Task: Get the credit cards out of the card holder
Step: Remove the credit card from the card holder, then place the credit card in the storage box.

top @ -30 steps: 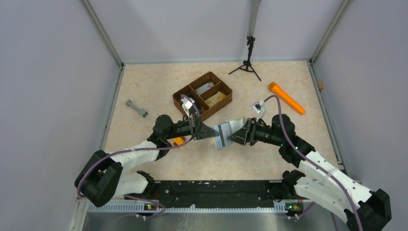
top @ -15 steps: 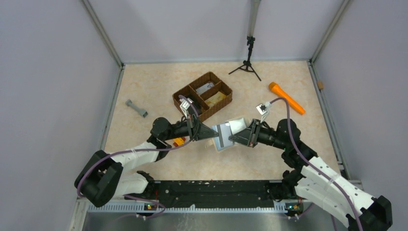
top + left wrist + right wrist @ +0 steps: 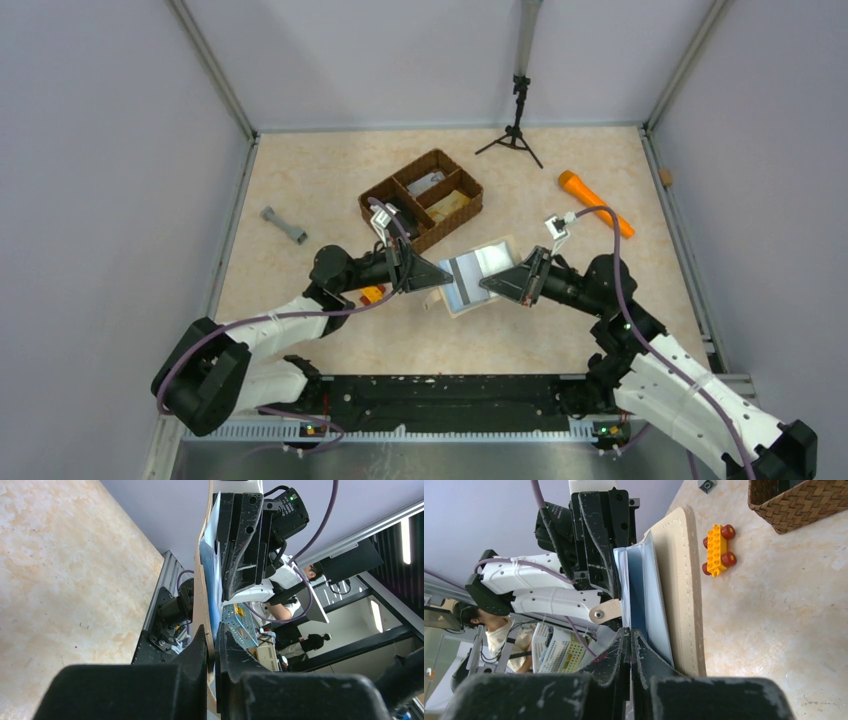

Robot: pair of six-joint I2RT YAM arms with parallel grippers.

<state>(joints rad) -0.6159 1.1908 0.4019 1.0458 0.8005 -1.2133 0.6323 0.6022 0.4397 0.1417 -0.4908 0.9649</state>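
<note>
Jaws on both arms are pinched shut. Over the middle of the tabletop (image 3: 330, 170), just near of the tray (image 3: 400, 176), they hold the holder (image 3: 478, 272) spread open: left jaws on its left flap, right jaws on a blue inner leaf. I cannot pick out the cards. Next, I judge, the right jaws must draw one rightward, where room is open. A toy car (image 3: 717, 550) lies left.

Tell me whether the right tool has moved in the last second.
Yes. The right tool has drawn slightly rightward, away from the wicker tray, still gripping the card holder.
</note>
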